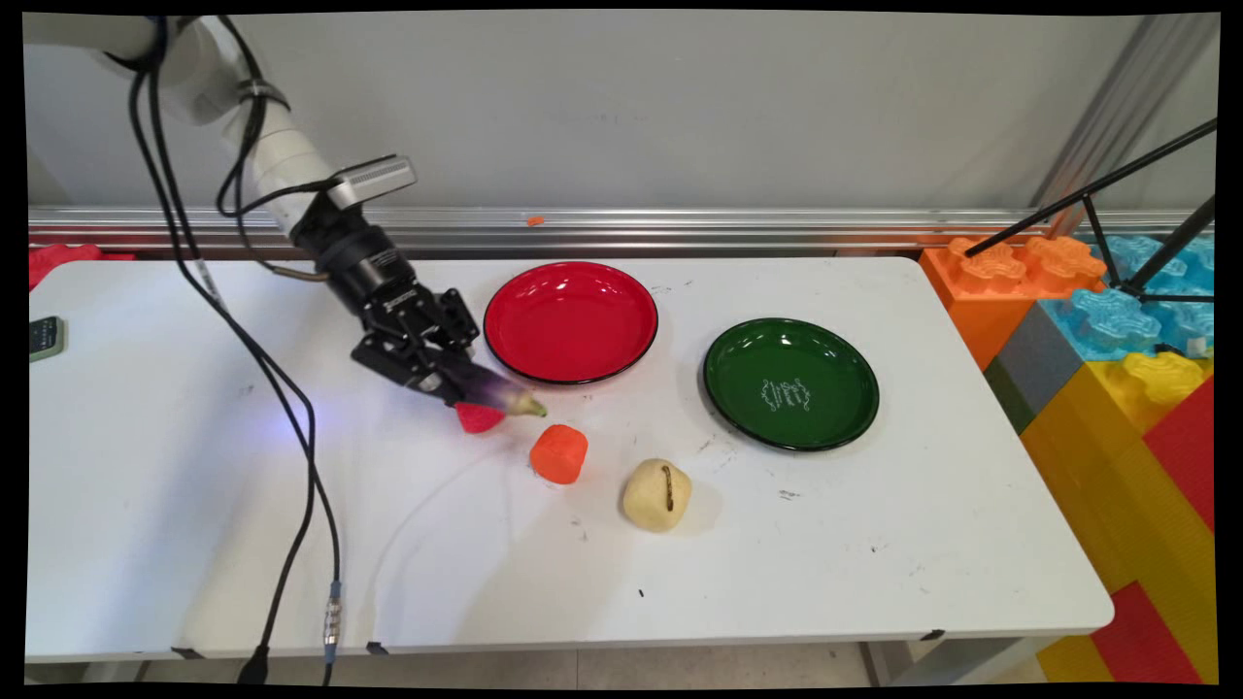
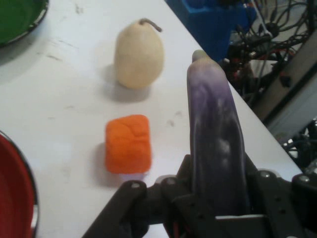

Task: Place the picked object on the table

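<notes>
Purple eggplant (image 2: 216,139) clamped lengthwise in gripper (image 1: 449,381) (fingers closed on it), lifted over table (image 1: 194,505) beside orange block (image 1: 559,453), pear (image 1: 656,495), red plate (image 1: 570,321)

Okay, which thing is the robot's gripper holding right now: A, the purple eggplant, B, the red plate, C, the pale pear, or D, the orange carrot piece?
A: the gripper has its jaws shut on the purple eggplant, which sticks out past them, while the carrot piece, pear and red plate sit apart on the table.
</notes>
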You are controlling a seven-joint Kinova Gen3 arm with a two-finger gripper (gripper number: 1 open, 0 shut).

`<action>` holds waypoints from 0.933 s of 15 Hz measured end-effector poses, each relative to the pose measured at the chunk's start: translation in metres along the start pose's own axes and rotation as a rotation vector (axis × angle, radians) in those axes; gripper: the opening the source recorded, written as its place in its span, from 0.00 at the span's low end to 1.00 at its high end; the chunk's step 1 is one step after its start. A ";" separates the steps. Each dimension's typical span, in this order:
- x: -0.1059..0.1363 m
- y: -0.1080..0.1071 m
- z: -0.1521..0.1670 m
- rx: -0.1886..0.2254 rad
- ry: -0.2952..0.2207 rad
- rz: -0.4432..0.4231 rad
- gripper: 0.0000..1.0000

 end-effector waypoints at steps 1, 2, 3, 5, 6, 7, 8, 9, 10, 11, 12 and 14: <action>-0.002 0.005 0.001 -0.009 -0.001 -0.001 0.00; -0.004 0.010 0.003 -0.018 -0.002 -0.001 0.00; -0.006 0.014 0.005 -0.026 -0.002 -0.002 0.00; -0.008 0.022 0.010 -0.042 -0.003 -0.004 0.00; -0.009 0.025 0.013 -0.048 -0.003 -0.005 0.00; -0.009 0.026 0.015 -0.051 -0.002 -0.006 0.00; -0.009 0.028 0.018 -0.055 -0.001 -0.007 0.00; -0.008 0.029 0.021 -0.058 0.000 -0.008 0.00; -0.008 0.029 0.024 -0.060 0.001 -0.009 0.00; -0.007 0.030 0.029 -0.062 0.003 -0.011 0.00; -0.006 0.029 0.034 -0.063 0.004 -0.013 0.00; -0.005 0.027 0.043 -0.063 0.007 -0.016 0.00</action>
